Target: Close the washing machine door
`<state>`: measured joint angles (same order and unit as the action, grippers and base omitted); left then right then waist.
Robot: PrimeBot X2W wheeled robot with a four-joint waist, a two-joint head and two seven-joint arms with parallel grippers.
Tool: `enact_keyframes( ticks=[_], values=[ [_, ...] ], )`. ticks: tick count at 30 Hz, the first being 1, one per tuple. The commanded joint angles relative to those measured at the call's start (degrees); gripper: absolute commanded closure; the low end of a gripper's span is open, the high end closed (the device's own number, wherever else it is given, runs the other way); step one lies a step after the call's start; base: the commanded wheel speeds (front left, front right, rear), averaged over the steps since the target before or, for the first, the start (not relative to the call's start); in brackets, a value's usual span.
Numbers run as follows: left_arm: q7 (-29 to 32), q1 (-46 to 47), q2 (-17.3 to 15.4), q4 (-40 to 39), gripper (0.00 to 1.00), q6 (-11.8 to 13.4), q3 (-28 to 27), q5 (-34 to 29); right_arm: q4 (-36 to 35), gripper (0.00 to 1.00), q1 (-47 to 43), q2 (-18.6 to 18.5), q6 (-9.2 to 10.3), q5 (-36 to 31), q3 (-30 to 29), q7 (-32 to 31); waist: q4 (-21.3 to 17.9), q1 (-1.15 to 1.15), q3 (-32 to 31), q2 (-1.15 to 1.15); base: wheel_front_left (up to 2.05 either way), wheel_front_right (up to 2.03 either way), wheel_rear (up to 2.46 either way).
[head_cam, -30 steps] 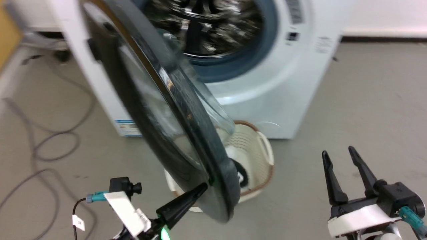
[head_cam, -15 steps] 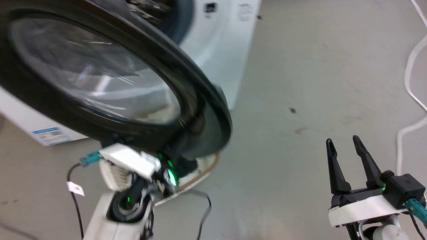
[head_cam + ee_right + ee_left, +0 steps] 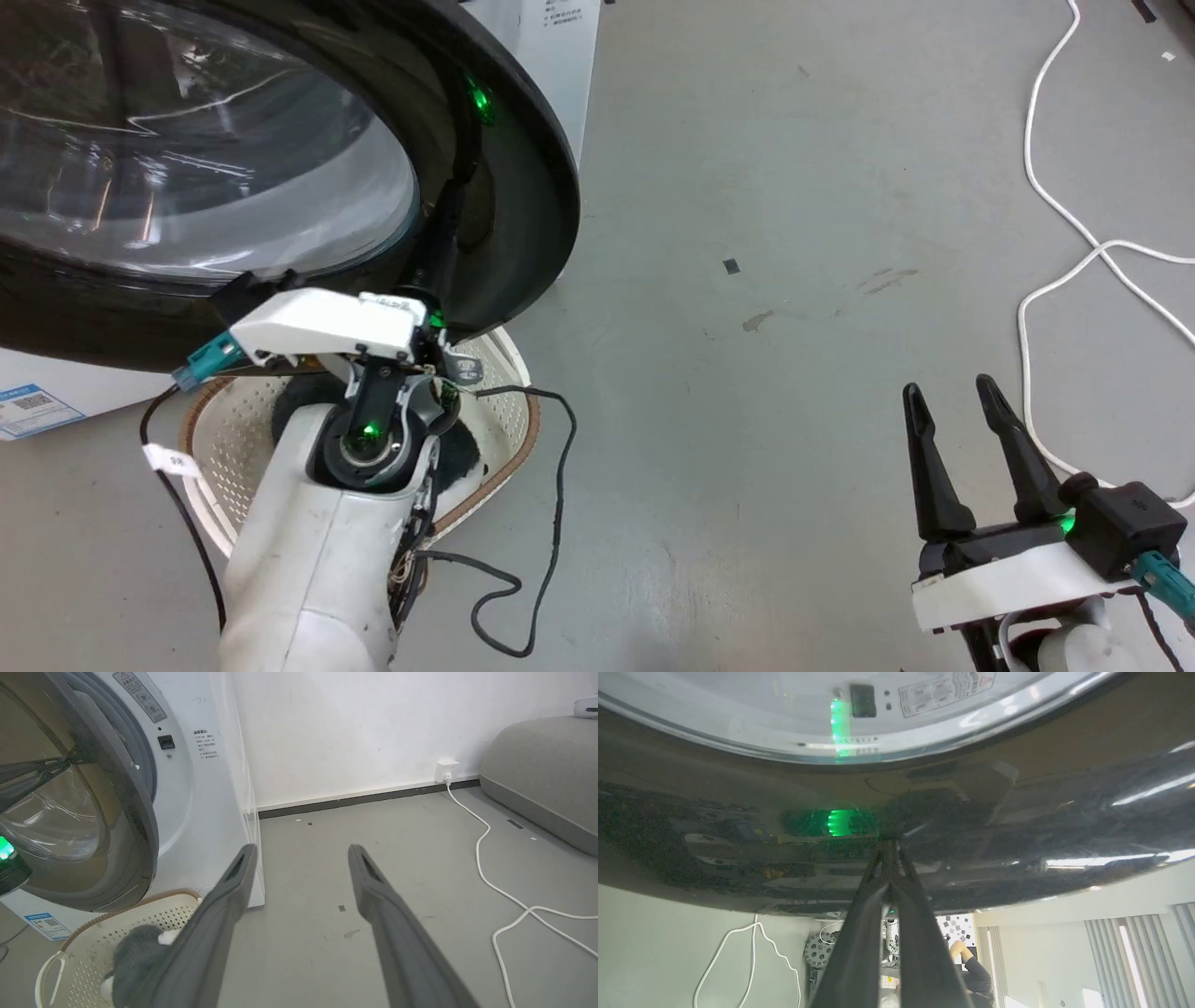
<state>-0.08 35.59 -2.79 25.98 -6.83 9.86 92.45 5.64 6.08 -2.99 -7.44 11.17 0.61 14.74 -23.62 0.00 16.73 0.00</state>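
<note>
One round door [image 3: 509, 187], glossy black rim, bulging clear glass, upper left. Left gripper [image 3: 889, 851] clenched, tips on rim (green glow reflected). Right gripper [image 3: 948, 392] released, lower right.

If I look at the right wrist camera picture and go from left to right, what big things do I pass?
washing machine door → washing machine → wall socket → big grey cushion

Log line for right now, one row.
left gripper: shut, tips on washing machine door | door: ajar | right gripper: open, idle over floor
</note>
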Motion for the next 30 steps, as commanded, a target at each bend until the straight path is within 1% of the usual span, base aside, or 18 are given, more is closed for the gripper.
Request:
enact_keyframes(
  ticks=[1, 5, 10, 11, 13, 16, 18, 20, 22, 25, 26, 28, 30],
  values=[
    [-0.1, 0.7, -0.1, 0.5, 1.00, -0.5, 0.4, 0.2, 0.0, 0.00, 0.6, 0.1, -0.05, 0.0, 0.0, 0.3, 0.3, 0.00, -0.2, 0.00, 0.00, 0.00, 0.00],
    [1.0, -0.6, -0.3, 1.1, 1.00, -0.6, 2.1, -0.8, -0.2, 0.00, 0.4, 0.1, -0.05, -0.2, -0.3, 0.3, 2.0, 0.00, -1.1, 0.00, 0.00, 0.00, 0.00],
    [3.1, -6.0, -2.3, -2.6, 1.00, -0.6, 5.4, -3.7, -0.6, 0.00, -0.2, 0.1, -0.05, -1.1, -0.9, 0.3, 5.6, 0.00, -2.8, 0.00, 0.00, 0.00, 0.00],
    [3.7, -8.8, -4.1, -4.2, 1.00, -0.6, 7.9, -6.4, -0.7, 0.00, -0.6, 0.1, -0.05, -1.6, -1.4, 0.3, 7.6, 0.00, -3.9, 0.00, 0.00, 0.00, 0.00],
    [2.2, -11.4, -7.0, -4.9, 1.00, -0.6, 10.6, -11.7, -0.7, 0.00, -0.9, 0.1, -0.05, -2.3, -1.7, 0.3, 9.5, 0.00, -5.0, 0.00, 0.00, 0.00, 0.00],
    [-3.1, -14.0, -11.7, -5.5, 1.00, -0.6, 14.6, -22.1, -0.8, 0.00, -1.4, 0.1, -0.05, -3.0, -2.5, 0.3, 12.3, 0.00, -6.7, 0.00, 0.00, 0.00, 0.00],
    [-7.1, -15.4, -14.1, -5.8, 1.00, -0.6, 16.0, -27.7, -0.8, 0.00, -1.7, 0.1, -0.05, -3.5, -2.8, 0.3, 14.0, 0.00, -7.8, 0.00, 0.00, 0.00, 0.00],
    [-11.1, -16.4, -16.2, -6.3, 1.00, 0.4, 16.8, -33.1, -0.7, 0.00, -2.1, 0.1, -0.05, -4.0, -3.1, 0.3, 15.7, 0.00, -8.9, 0.00, 0.00, 0.00, 0.00],
    [-13.5, -17.3, -17.7, -7.6, 1.00, 1.9, 16.5, -37.9, -0.8, 0.00, -2.5, 0.1, -0.05, -4.4, -3.5, 0.3, 17.4, 0.00, -9.9, 0.00, 0.00, 0.00, 0.00],
    [-14.8, -19.0, -18.9, -11.4, 1.00, 5.3, 13.5, -45.6, -0.8, 0.00, -3.2, 0.1, -0.05, -4.8, -3.8, 0.3, 19.5, 0.00, -11.1, 0.00, 0.00, 0.00, 0.00],
    [-14.8, -19.8, -18.4, -13.9, 1.00, 6.5, 11.0, -48.1, -0.8, 0.00, -3.4, 0.1, -0.05, -4.9, -3.8, 0.3, 20.1, 0.00, -11.4, 0.00, 0.00, 0.00, 0.00],
    [-14.9, -22.8, -16.3, -18.8, 1.00, 8.8, 5.4, -53.0, -0.9, 0.00, -3.9, 0.1, -0.05, -5.1, -3.9, 0.3, 21.2, 0.00, -12.1, 0.00, 0.00, 0.00, 0.00],
    [-14.9, -26.4, -14.5, -23.4, 1.00, 9.8, 1.5, -59.0, -0.9, 0.00, -4.1, 0.1, -0.05, -5.2, -3.8, 0.3, 21.8, 0.00, -12.4, 0.00, 0.00, 0.00, 0.00]
  ],
)
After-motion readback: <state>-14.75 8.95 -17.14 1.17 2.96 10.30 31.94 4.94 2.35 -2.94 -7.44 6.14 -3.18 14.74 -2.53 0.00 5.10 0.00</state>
